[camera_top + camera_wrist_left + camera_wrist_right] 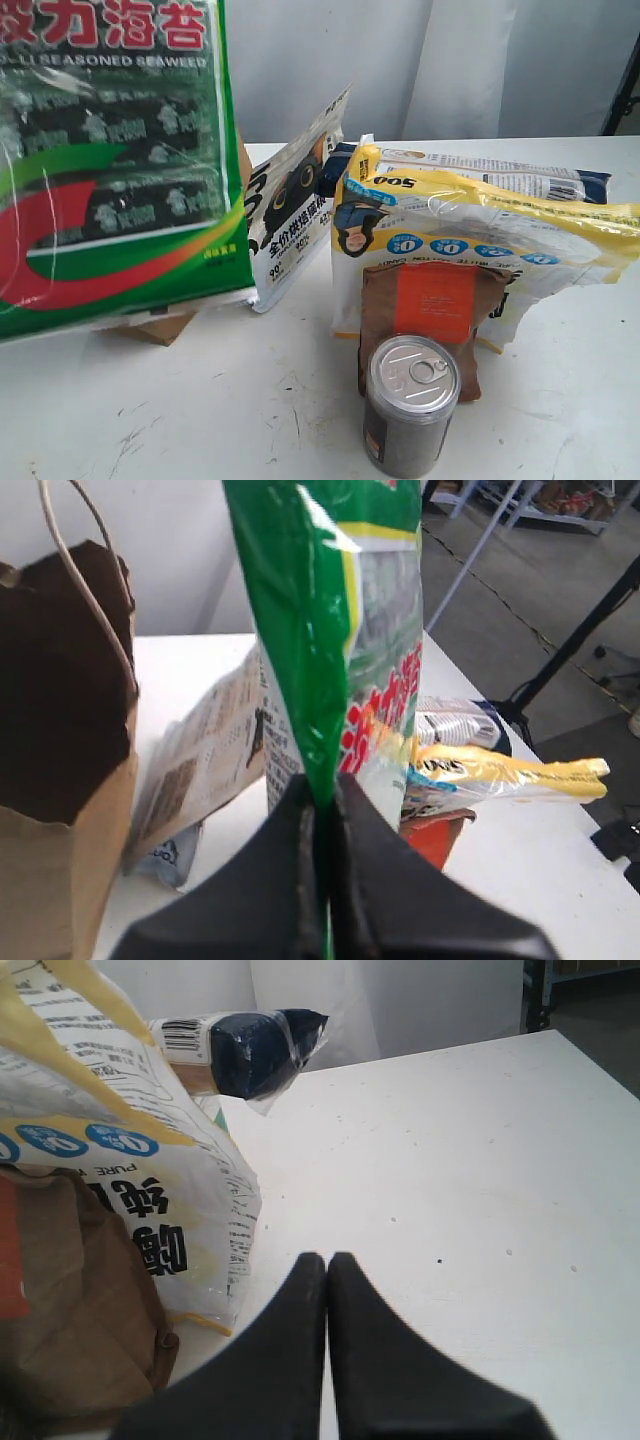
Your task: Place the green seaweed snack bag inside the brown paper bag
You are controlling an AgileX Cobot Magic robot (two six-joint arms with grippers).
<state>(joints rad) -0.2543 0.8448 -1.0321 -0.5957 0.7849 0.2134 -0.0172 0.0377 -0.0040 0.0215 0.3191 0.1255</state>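
Observation:
The green seaweed snack bag hangs lifted off the table and fills the upper left of the exterior view, red characters on top. In the left wrist view my left gripper is shut on the thin edge of the green seaweed snack bag. The brown paper bag stands beside it with its dark mouth open and a twine handle up. Only a corner of the brown paper bag shows under the packet in the exterior view. My right gripper is shut on nothing, low over the white table.
A grey can stands at the front, with a small brown pouch with an orange label behind it. Further back lie a large yellow-and-white candy bag, a white pouch with black print and a dark blue packet.

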